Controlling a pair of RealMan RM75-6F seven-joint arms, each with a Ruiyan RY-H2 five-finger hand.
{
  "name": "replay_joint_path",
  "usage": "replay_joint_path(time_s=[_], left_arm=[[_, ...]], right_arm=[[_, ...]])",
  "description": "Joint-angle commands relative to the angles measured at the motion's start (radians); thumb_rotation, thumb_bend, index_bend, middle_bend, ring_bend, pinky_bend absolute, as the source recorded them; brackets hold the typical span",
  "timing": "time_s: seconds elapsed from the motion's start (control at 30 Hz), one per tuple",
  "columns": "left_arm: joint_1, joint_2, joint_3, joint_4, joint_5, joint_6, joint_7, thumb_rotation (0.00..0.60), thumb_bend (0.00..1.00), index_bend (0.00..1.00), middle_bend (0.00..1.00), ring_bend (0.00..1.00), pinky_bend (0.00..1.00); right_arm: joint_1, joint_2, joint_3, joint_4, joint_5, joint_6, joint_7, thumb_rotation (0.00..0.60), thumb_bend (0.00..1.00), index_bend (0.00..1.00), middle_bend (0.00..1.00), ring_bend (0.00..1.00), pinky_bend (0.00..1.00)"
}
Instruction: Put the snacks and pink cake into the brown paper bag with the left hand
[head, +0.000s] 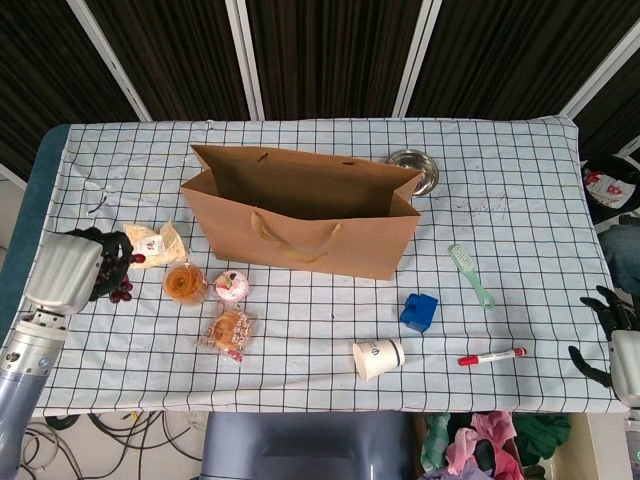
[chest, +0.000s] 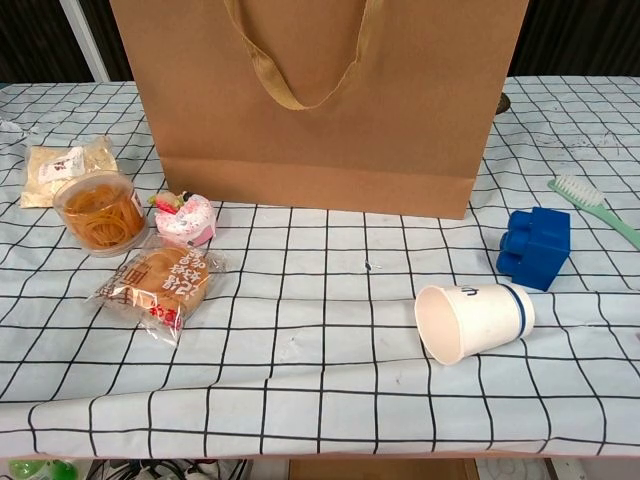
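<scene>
Brown paper bag (head: 300, 215) stands open and upright in the middle of the checked table (head: 500, 180), its handle drooping over the front wall. The snacks lie in a loose cluster to its front left: a flat pale packet (head: 153, 243) furthest back, a round clear tub (head: 185, 283) of orange strands in front of it, the pink cake (head: 231, 286) just beside the tub, and a wrapped bun (head: 229, 331) nearest the table edge. The left hand (head: 75, 272) hovers at the left edge of the table, just left of the pale packet and near the tub; it holds a bunch of dark red grapes, and its dark fingers (head: 115, 262) seem loosely curled toward the packet, though the view is too small to be sure. The right hand (head: 612, 335) sits off the table's right front corner, fingers spread and empty, well apart from the bag.
</scene>
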Motion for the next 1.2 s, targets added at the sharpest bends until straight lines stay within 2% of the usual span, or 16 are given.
replay_joint_path(time_s=[0.03, 0.23, 0.33, 0.6, 0.87, 1.03, 1.2], left_arm=[[-0.062, 0.044, -0.086, -0.093, -0.076, 0.002, 0.086, 0.6, 0.48, 0.64, 0.69, 0.55, 0.65], [-0.151, 0.099, -0.174, -0.155, -0.192, -0.057, 0.152, 0.6, 0.48, 0.64, 0.69, 0.55, 0.65], [-0.191, 0.094, -0.203, -0.125, -0.233, -0.07, 0.17, 0.6, 0.48, 0.64, 0.69, 0.55, 0.65], [-0.337, 0.071, -0.326, -0.091, -0.327, -0.049, 0.248, 0.6, 0.48, 0.64, 0.69, 0.56, 0.65], [-0.49, -0.018, -0.385, 0.039, -0.468, -0.069, 0.307, 0.6, 0.48, 0.64, 0.68, 0.55, 0.65], [-0.569, -0.068, -0.421, 0.051, -0.565, -0.109, 0.278, 0.6, 0.48, 0.64, 0.68, 0.55, 0.65], [-0.622, -0.124, -0.404, 0.086, -0.589, -0.115, 0.275, 0.6, 0.48, 0.64, 0.67, 0.54, 0.65]], right_arm=[[-0.001, 0.001, 0.002, 0.002, 0.003, 0.001, 0.005, 0.6, 0.21, 0.21, 0.11, 0.25, 0.33], [-0.004, 0.006, 0.005, 0.003, 0.008, 0.003, 0.02, 0.6, 0.21, 0.21, 0.11, 0.25, 0.33], [-0.005, 0.007, 0.006, 0.007, 0.012, 0.001, 0.028, 0.6, 0.21, 0.21, 0.11, 0.25, 0.33], [0.006, 0.0, 0.007, 0.033, 0.033, -0.036, 0.044, 0.6, 0.21, 0.21, 0.11, 0.25, 0.33], [0.006, -0.006, 0.012, 0.048, 0.051, -0.044, 0.046, 0.6, 0.21, 0.21, 0.11, 0.25, 0.33], [0.006, -0.007, 0.017, 0.054, 0.063, -0.047, 0.045, 0.6, 0.21, 0.21, 0.11, 0.25, 0.33], [0.003, -0.005, 0.023, 0.062, 0.074, -0.045, 0.054, 0.6, 0.21, 0.21, 0.11, 0.25, 0.33]])
